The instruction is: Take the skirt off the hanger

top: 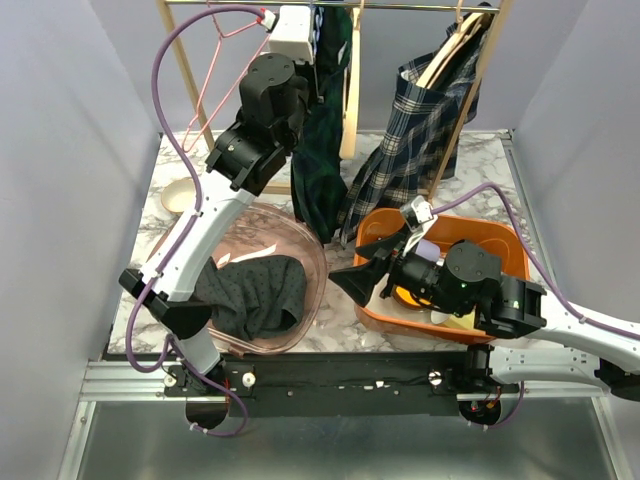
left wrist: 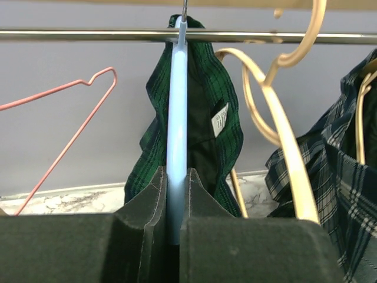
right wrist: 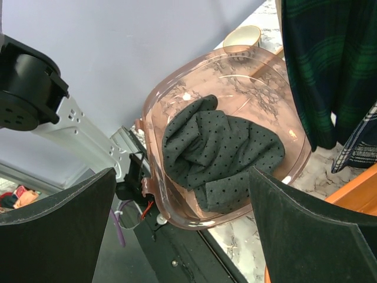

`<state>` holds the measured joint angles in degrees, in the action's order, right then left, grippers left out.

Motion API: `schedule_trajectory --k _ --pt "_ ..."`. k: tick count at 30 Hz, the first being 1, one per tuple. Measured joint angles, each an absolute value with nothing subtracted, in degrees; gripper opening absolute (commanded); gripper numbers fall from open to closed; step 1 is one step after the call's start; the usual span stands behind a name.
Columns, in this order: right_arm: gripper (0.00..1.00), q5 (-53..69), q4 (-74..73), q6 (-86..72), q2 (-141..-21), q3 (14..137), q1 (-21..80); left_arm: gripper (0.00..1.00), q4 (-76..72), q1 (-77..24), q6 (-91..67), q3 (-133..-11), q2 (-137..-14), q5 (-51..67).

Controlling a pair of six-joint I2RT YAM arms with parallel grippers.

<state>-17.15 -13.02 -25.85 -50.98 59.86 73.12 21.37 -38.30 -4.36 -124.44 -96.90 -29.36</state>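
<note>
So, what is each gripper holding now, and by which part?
The left gripper clamps the light blue hanger by its body; right gripper holds nothing.

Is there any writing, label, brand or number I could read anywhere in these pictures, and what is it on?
White tag on the green plaid skirt, left wrist view: dark print, too small and blurred to read.
No other writing, number or sign shows in any view.

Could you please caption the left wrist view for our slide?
Left tool shut on the pale blue plastic hanger carrying a dark green plaid skirt, under a metal rail.
</note>
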Motion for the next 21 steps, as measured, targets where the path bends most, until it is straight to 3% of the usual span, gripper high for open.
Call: schedule_trajectory --k 21 --pt "0.99 -17.12 -12.91 -25.85 -52.03 60.62 73.12 0.0 24.36 -38.2 -4.12 -123.83 -94.0 -29.8"
